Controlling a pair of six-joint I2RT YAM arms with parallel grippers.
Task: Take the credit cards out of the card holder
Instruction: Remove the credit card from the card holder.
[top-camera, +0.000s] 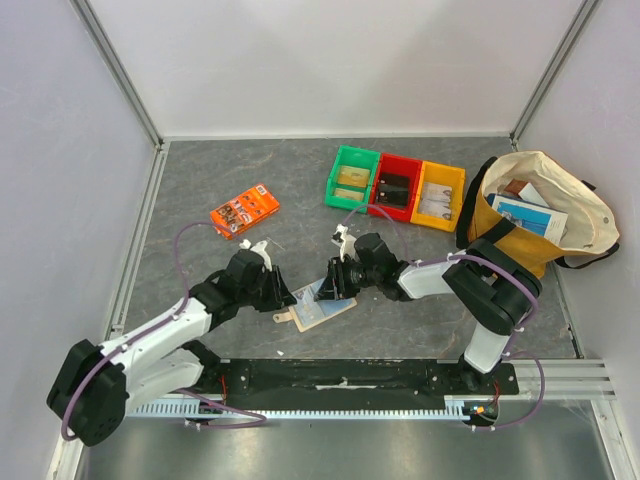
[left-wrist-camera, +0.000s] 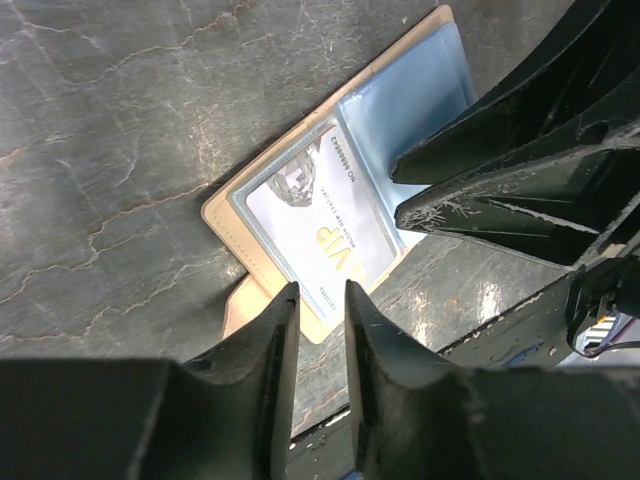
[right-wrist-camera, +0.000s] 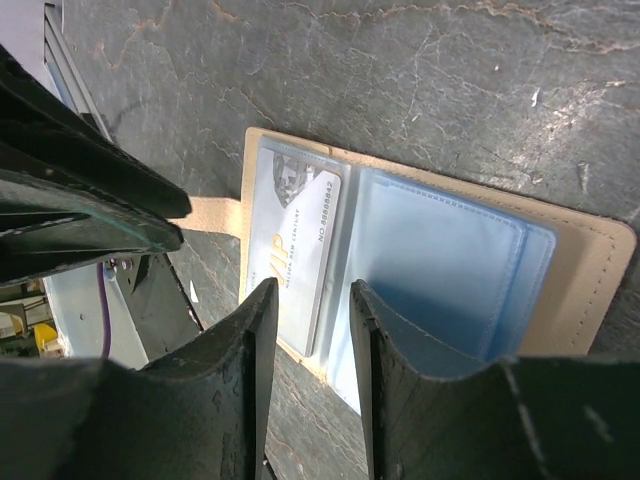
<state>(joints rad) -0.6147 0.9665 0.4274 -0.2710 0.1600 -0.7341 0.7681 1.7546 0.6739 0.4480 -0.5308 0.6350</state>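
Our right gripper (right-wrist-camera: 312, 305), jaws narrow and empty, hovers over the white VIP card (right-wrist-camera: 300, 235) in the card holder (right-wrist-camera: 590, 270) lying open on the table (right-wrist-camera: 400, 80). We should let our left gripper (left-wrist-camera: 317, 300), likewise narrow and empty, pin the holder while we slide the card out.

The card holder (top-camera: 322, 306) lies open on the surface (top-camera: 420, 300), with 1 credit card (right-wrist-camera: 296, 248) in the pocket of the leaf nearer its tab. The left pincer (top-camera: 284, 292) is at its 9 o'clock and the right pincer (top-camera: 329, 287) at 12. A packet (top-camera: 244, 210) lies at 10 o'clock, 3 bins (top-camera: 396, 187) in a row at 1, and a tote bag (top-camera: 530, 215) at 2.
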